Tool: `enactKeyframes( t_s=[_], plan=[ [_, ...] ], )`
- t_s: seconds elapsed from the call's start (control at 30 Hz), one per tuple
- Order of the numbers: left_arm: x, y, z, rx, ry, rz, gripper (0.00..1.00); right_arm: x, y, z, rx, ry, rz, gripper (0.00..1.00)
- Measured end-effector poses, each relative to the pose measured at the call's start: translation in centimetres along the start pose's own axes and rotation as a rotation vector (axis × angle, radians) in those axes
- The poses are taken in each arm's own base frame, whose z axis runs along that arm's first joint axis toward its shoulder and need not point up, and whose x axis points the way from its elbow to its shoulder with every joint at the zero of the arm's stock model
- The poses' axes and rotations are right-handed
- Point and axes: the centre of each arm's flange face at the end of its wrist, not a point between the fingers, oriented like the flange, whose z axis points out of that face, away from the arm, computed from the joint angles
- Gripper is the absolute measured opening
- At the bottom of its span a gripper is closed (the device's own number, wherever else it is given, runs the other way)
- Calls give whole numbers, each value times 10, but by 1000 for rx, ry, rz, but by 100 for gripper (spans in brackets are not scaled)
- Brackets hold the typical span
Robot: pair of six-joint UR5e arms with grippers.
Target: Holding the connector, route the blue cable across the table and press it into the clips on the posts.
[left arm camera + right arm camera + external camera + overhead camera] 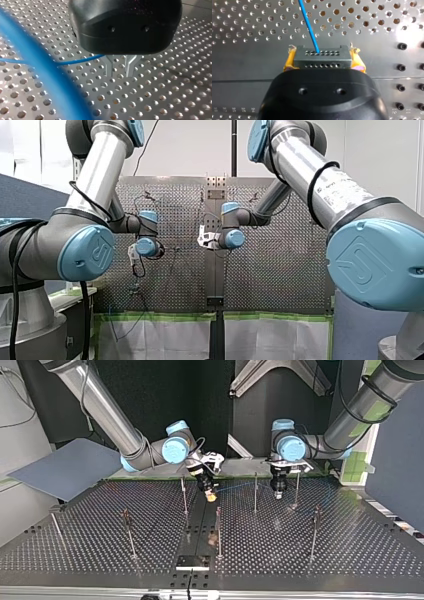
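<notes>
In the right wrist view my right gripper is shut on the dark grey connector, clamped between its yellow pads. The thin blue cable leaves the connector and runs off over the perforated table. In the top view this gripper hangs low near the table's middle, by a post. My left gripper stands open just above the table, its metal fingers apart with nothing between them. The cable passes beside it, and a blurred loop lies close to the camera.
Several thin upright posts stand spread over the table, one right beside my left gripper. A grey board leans at the top view's left. A small black plate sits near the table's front edge.
</notes>
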Motion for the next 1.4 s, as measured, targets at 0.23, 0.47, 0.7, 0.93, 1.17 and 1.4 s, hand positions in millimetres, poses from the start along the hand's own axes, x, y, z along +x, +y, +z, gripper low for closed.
enactKeyframes(
  t_s=[0.23,0.47,0.7,0.93,1.17,1.4],
  plan=[
    [4,2,-8,-45,53,25,100,0,0,0,0,-2,0,0],
    [12,-7,-24,-42,116,66,100,0,0,0,-1,-3,4,0],
    [9,-19,-53,-18,137,71,100,-1,3,-1,-7,-13,12,0],
    [-3,-29,-76,11,85,25,100,-4,7,-4,-15,-41,17,0],
    [-10,-38,-99,40,53,23,100,-6,12,-6,-23,-62,20,0],
    [-12,-49,-130,73,59,38,100,-5,17,-6,-32,-64,22,0]
  ],
)
